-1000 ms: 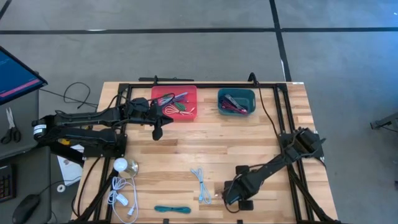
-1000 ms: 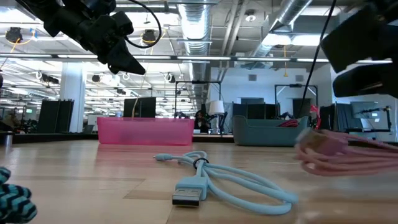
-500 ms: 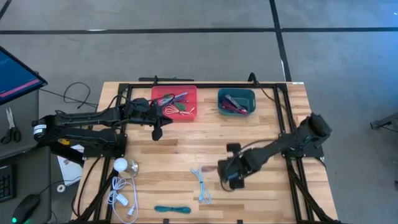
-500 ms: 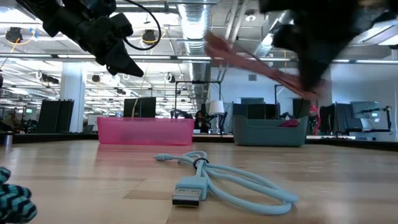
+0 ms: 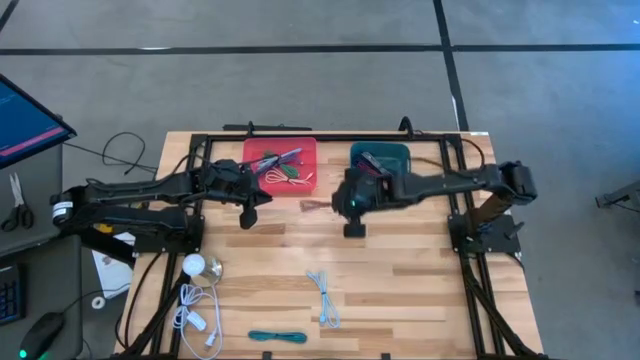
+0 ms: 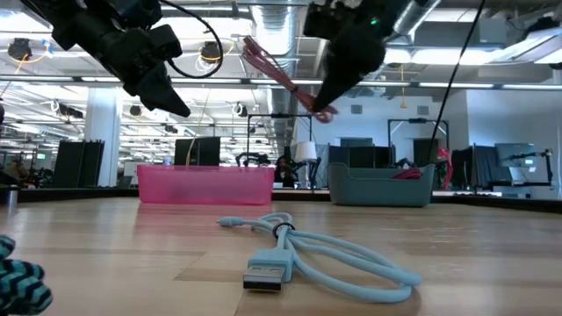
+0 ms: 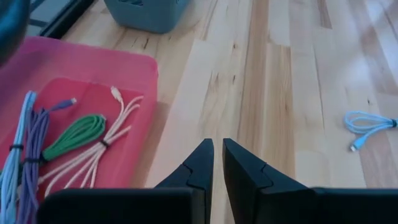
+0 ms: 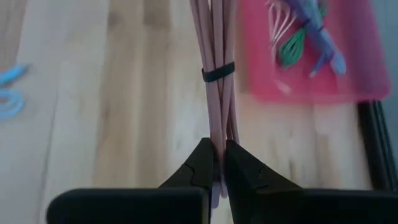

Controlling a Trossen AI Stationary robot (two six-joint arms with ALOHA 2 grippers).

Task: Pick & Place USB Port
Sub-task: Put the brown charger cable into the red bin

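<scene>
Overhead look at a pale wooden surface (image 5: 400,270) with two dark arms reaching inward. Right pincer (image 8: 217,163) raised above the surface between the pink tray (image 5: 262,150) and the teal bin (image 5: 380,150), clenched on a bundled pink cable (image 8: 216,87). Cable bound by a dark tie, its strands running forward from the fingers (image 8: 242,171) toward the pink tray; from table level, hanging in the air under the right arm, clear of the wood. Left pincer (image 7: 217,163) just beside the pink tray's near edge, above the surface, fingers closed together with only a thin gap, nothing between them. Inside the pink tray: a green cable (image 7: 74,134), a whitish cable (image 7: 109,140) and a purple cable (image 7: 31,143), lying side by side. Cables also in the teal bin. Light blue USB cable (image 6: 299,254) loose on the wood near the front edge, well apart from both arms. Teal coiled cable (image 5: 277,337) at the front edge. White cable (image 5: 195,315) at the front left corner.
</scene>
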